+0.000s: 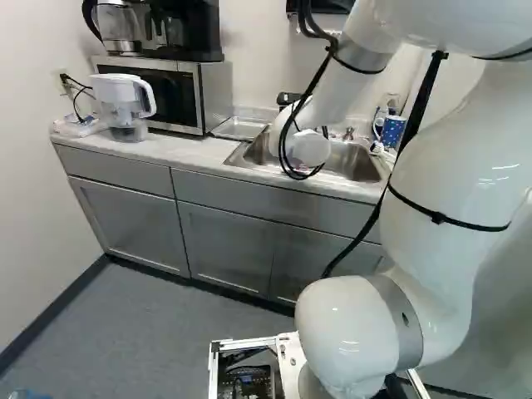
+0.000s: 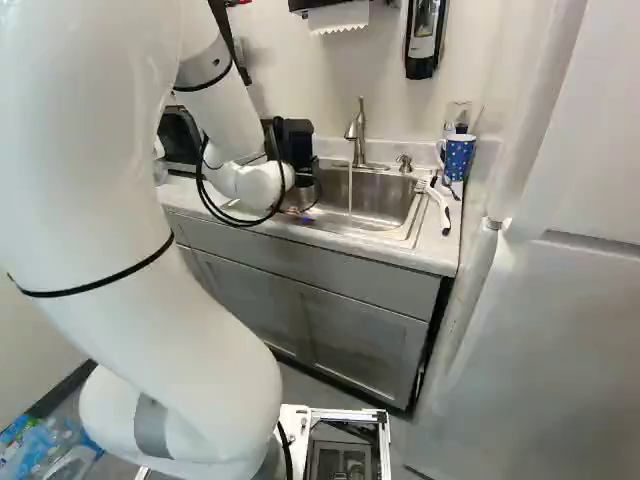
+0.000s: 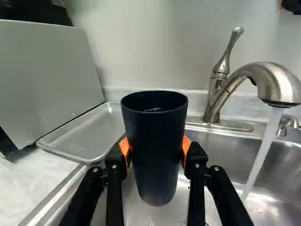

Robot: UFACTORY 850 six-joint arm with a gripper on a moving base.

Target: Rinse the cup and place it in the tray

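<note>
The black fingers (image 2: 303,182) stand parted to the width of the dark cup (image 3: 155,143) and have it clamped, their orange pads (image 3: 186,146) pressing on it from two sides. The cup is upright, mouth up, held over the sink (image 3: 225,155). Taking twelve o'clock as straight ahead of the fingers, the faucet (image 3: 277,84) rises toward one o'clock, and its running water (image 3: 261,155) falls at about two to three o'clock, apart from the cup. The metal tray (image 3: 89,134) lies toward ten o'clock on the desk (image 1: 162,154), just beside the sink. In the left base view, the microwave (image 1: 214,96) is at ten o'clock from the sink, with the coffee maker (image 1: 195,29) on top and a white-lidded pitcher (image 1: 123,96) at its nine o'clock. In the right base view, a blue spotted mug (image 2: 457,157) stands at two o'clock from the sink, with a white-handled brush (image 2: 441,212) at about three o'clock, lying on the desk.
</note>
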